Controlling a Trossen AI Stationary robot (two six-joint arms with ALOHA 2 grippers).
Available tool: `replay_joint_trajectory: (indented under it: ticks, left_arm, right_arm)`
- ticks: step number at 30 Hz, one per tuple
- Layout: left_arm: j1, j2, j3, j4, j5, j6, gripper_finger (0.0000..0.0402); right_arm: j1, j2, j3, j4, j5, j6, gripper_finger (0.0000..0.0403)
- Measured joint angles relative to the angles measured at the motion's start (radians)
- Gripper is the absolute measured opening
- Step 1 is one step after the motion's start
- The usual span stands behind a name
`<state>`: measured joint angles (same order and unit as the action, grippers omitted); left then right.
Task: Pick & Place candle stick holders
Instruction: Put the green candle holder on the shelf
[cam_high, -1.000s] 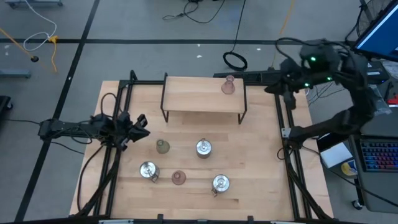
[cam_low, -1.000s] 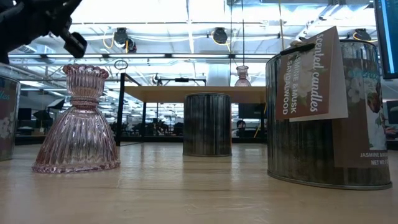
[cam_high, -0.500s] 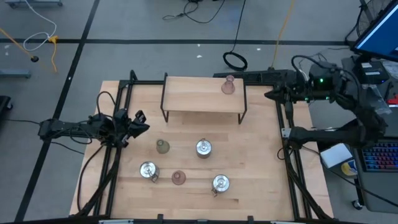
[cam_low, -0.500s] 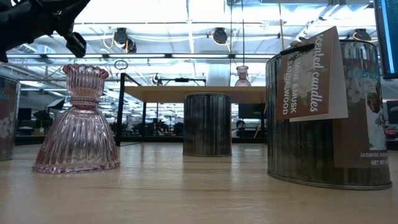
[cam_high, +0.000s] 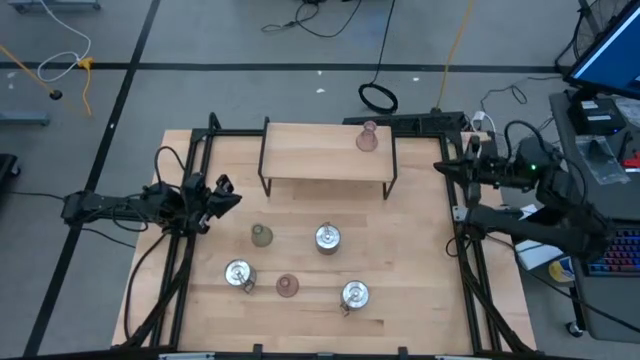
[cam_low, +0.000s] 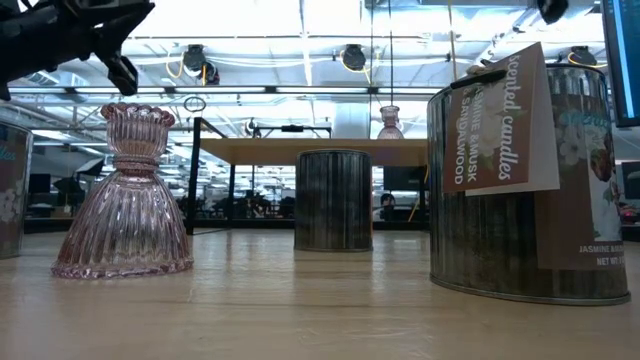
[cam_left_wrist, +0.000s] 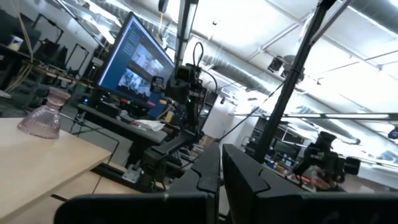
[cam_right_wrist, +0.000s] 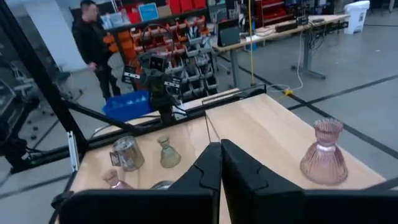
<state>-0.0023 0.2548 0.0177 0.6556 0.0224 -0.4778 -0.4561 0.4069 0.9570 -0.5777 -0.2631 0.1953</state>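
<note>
One pinkish glass candle stick holder (cam_high: 367, 138) stands on a raised wooden shelf (cam_high: 300, 155) at the table's far side; it also shows in the right wrist view (cam_right_wrist: 323, 154). On the tabletop stand three silver holders (cam_high: 327, 238) (cam_high: 238, 274) (cam_high: 354, 294), an olive-green glass one (cam_high: 261, 235) and a second pinkish one (cam_high: 288, 286). My left gripper (cam_high: 222, 193) hovers shut at the table's left edge and holds nothing. My right gripper (cam_high: 447, 166) is shut at the right edge, beside the shelf's right end, also holding nothing.
Black frame rails (cam_high: 185, 255) (cam_high: 468, 250) run along the table's left and right edges. A monitor and keyboard (cam_high: 610, 250) sit beyond the right edge. A person (cam_right_wrist: 93, 43) stands in the room beyond the table. Bare tabletop lies between the shelf and the holders.
My right arm has folded down from its raised pose and drawn back toward the table's right edge. Its gripper has sunk and now points level across the table. My left gripper has swung slightly at the wrist while staying in place. No holder has moved.
</note>
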Motion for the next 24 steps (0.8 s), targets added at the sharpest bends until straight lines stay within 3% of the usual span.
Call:
replay_joint_trajectory:
  ticks: [7,13,24]
  left_arm:
    - [0.0,0.0,0.044,-0.082,-0.027,-0.014,0.0019]
    - [0.0,0.011,0.213,-0.406,-0.043,-0.016,0.0019]
    - [0.0,0.222,0.505,-0.774,-0.042,-0.033,0.0019]
  right_arm:
    - [0.0,-0.141,-0.124,0.026,0.003,0.038,0.0001]
    - [0.0,-0.227,-0.179,0.028,0.032,0.058,0.0001]
    - [0.0,-0.358,-0.297,0.036,0.06,0.075,0.0001]
